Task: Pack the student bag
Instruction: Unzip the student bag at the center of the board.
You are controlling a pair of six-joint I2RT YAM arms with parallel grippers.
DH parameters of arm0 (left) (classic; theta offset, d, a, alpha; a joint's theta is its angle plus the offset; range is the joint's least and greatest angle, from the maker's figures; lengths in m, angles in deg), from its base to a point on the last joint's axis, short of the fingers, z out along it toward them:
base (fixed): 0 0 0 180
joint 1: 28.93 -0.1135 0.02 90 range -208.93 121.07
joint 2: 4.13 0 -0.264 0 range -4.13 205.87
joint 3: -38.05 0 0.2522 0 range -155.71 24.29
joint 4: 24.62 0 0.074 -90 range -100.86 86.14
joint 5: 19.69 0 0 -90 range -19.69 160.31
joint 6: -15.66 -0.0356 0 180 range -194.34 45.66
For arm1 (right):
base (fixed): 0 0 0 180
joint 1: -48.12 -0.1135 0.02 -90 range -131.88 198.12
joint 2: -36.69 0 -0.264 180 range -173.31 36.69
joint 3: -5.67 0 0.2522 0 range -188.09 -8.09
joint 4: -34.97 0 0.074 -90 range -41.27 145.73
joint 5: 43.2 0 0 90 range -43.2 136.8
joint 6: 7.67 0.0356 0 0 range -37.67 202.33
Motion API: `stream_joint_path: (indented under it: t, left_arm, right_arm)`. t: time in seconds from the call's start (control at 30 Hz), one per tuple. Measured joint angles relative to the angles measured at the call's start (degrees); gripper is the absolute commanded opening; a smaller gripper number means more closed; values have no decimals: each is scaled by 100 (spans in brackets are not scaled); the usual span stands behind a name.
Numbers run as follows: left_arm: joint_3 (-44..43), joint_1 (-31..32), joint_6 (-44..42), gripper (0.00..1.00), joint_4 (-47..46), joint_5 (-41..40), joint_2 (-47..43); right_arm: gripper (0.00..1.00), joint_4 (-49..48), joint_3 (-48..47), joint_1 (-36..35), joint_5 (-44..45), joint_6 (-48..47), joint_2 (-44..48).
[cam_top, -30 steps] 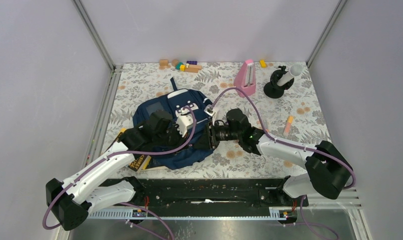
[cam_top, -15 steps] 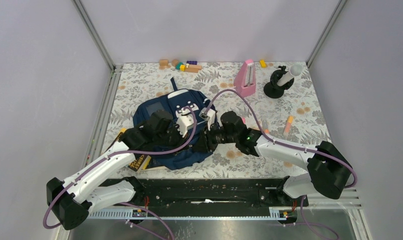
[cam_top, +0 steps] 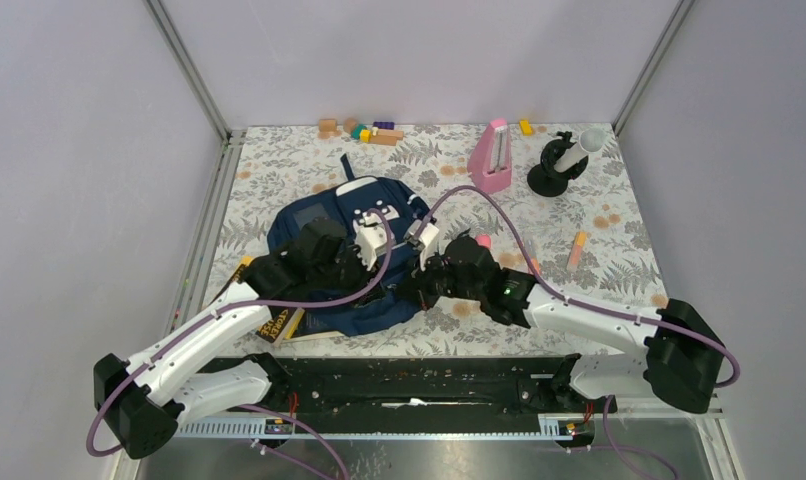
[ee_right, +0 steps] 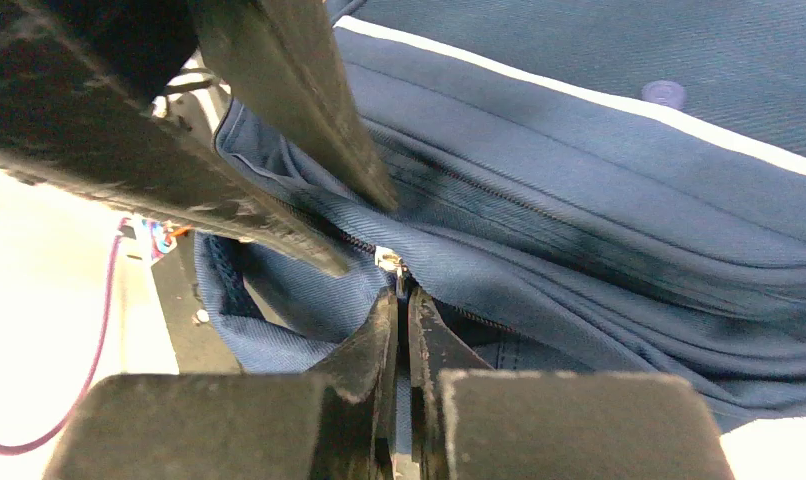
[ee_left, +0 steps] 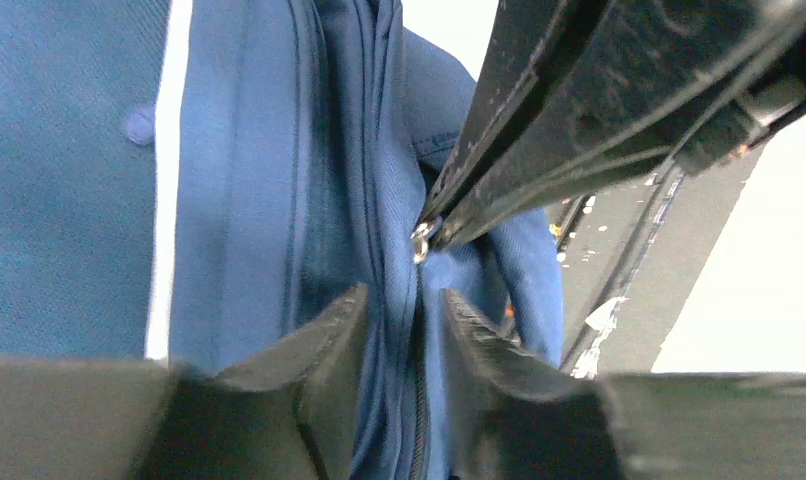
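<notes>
Navy twill fills both wrist views: the student bag point(cam_top: 324, 215) is laid flat, left of centre on the table point(cam_top: 599, 190), and its zip is being handled. The right gripper point(ee_right: 401, 298) is pinched tight on the zip pull point(ee_right: 390, 262). The left gripper point(ee_left: 403, 298) is parted narrowly, astride the zip line, with nothing clearly gripped. Whether anything is packed inside cannot be told; a book point(cam_top: 279, 325) is seen outside, tucked under the bag's near edge. A leaf print covers the table, blocks point(cam_top: 364, 130) are scattered along the far edge, and pale lilac walls enclose it.
</notes>
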Motion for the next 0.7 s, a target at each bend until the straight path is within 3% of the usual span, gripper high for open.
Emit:
stream_joint_path:
  t: [0.07,0.2,0.4,0.7]
  left_arm:
    - [-4,11,42,66,-131,55,-11]
    - [-4,33,81,77,-245,46,-44]
    - [-17,33,101,79,-201,-136,-278]
    - [35,35,177,77,98,-387,-389]
  right_arm:
    - [0,269,-2,-2,256,-107,168]
    - [0,876,-42,0,822,-463,332]
    - [0,1679,-221,188,1237,-901,332]
    - [0,2592,-761,1084,721,-990,304]
